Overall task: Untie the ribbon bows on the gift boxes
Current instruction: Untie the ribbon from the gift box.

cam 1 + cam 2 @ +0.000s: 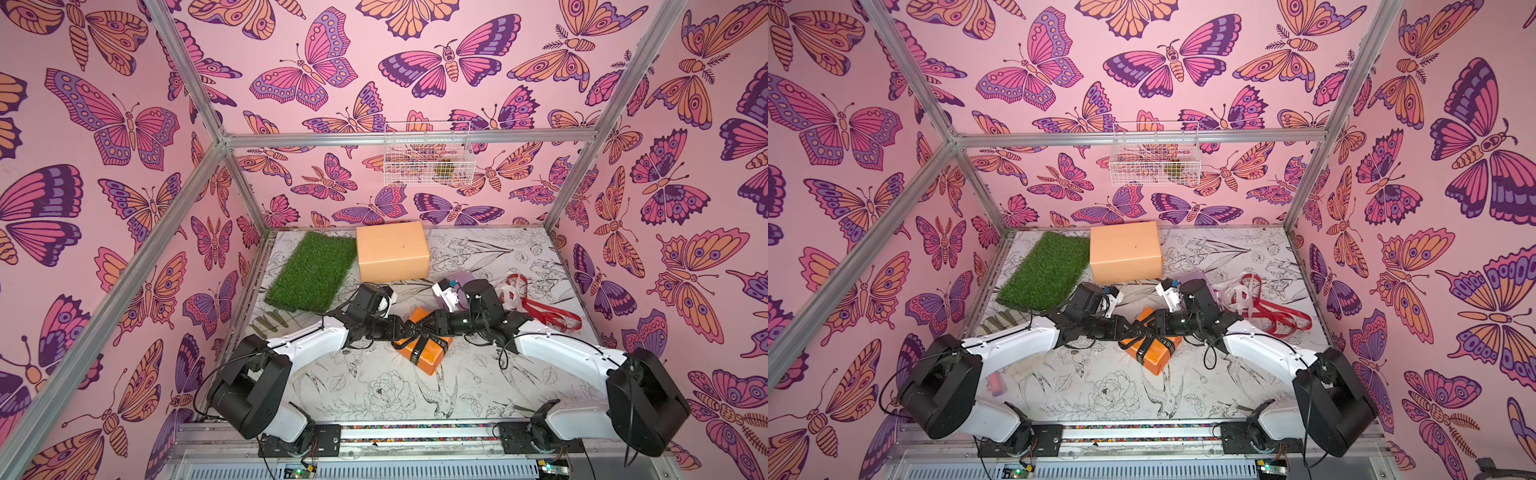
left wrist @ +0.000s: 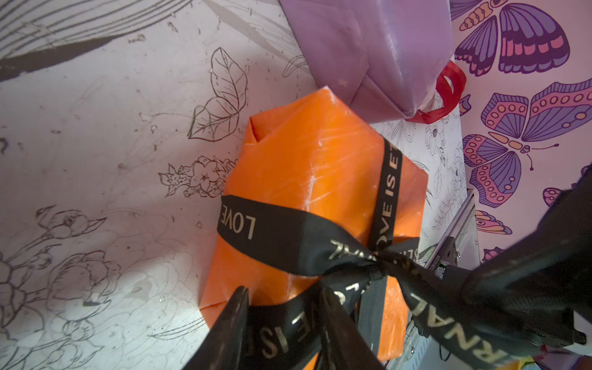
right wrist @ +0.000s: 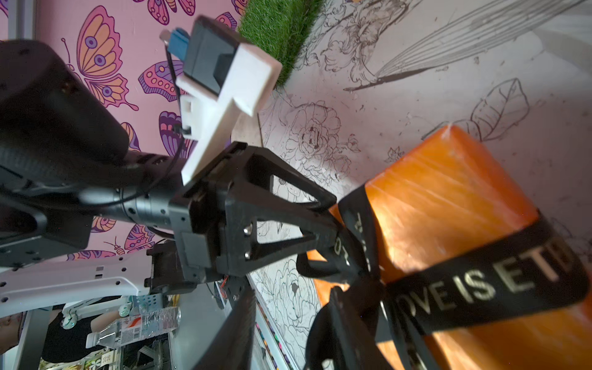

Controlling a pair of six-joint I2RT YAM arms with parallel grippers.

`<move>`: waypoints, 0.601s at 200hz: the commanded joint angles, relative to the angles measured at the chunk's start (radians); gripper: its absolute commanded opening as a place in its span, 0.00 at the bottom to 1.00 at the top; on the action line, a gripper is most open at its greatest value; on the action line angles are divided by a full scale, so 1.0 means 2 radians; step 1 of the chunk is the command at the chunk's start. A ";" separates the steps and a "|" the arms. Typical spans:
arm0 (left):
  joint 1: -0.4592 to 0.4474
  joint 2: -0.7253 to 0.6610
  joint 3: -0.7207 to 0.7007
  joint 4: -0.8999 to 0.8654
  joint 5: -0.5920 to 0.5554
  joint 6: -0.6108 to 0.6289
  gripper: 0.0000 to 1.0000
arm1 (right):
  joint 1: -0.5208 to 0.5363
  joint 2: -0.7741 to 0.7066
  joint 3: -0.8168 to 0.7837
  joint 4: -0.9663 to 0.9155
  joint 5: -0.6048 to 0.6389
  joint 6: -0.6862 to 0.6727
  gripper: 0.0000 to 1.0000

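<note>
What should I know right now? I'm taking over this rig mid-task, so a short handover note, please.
Left tool: shut on a loop of the black ribbon. Right tool: at the same bow; grip unclear.
Orange box: mid-table, bow knotted. Peach box at the back, lilac box just beyond the orange one.
Done: both are bare; red ribbon and white ribbon lie loose on the right.
Left: pull the black bow open.
</note>
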 commanded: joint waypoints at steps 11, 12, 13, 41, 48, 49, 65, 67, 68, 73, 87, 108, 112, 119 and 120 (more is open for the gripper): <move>0.000 0.001 0.009 -0.012 -0.003 0.006 0.39 | 0.002 -0.028 -0.023 -0.030 -0.004 -0.006 0.37; 0.000 0.000 0.009 -0.013 -0.003 0.006 0.39 | 0.002 -0.028 -0.023 -0.030 -0.003 -0.006 0.37; 0.000 0.001 0.010 -0.013 -0.003 0.006 0.39 | 0.002 -0.028 -0.024 -0.030 -0.004 -0.006 0.37; 0.000 0.004 0.016 -0.012 0.001 0.006 0.39 | 0.002 -0.019 -0.030 -0.034 0.012 -0.007 0.36; 0.000 0.004 0.016 -0.013 0.001 0.005 0.39 | 0.002 -0.020 -0.030 -0.038 0.016 -0.008 0.37; 0.000 0.004 0.016 -0.013 0.001 0.005 0.39 | 0.002 -0.020 -0.029 -0.039 0.016 -0.008 0.37; 0.000 0.002 0.014 -0.012 0.000 0.004 0.39 | 0.002 -0.029 -0.032 -0.061 0.035 -0.014 0.41; 0.000 0.001 0.013 -0.013 0.000 0.004 0.39 | 0.002 -0.031 -0.033 -0.064 0.040 -0.015 0.43; 0.000 0.001 0.013 -0.012 0.000 0.004 0.39 | 0.002 -0.031 -0.033 -0.066 0.042 -0.015 0.44; 0.000 0.000 0.012 -0.013 -0.001 0.004 0.39 | 0.002 -0.036 -0.034 -0.076 0.053 -0.019 0.48; -0.001 0.000 0.010 -0.012 -0.002 0.004 0.39 | 0.002 -0.050 -0.033 -0.108 0.081 -0.035 0.55; 0.000 0.003 0.012 -0.012 0.002 0.002 0.39 | 0.002 -0.082 -0.025 -0.166 0.128 -0.064 0.57; 0.000 0.004 0.013 -0.012 0.002 0.003 0.39 | 0.002 -0.088 -0.023 -0.176 0.134 -0.069 0.57; 0.000 0.004 0.014 -0.013 0.003 0.003 0.38 | 0.002 -0.098 -0.020 -0.190 0.141 -0.076 0.55; 0.000 0.005 0.014 -0.013 0.003 0.003 0.38 | 0.003 -0.099 -0.019 -0.192 0.141 -0.077 0.55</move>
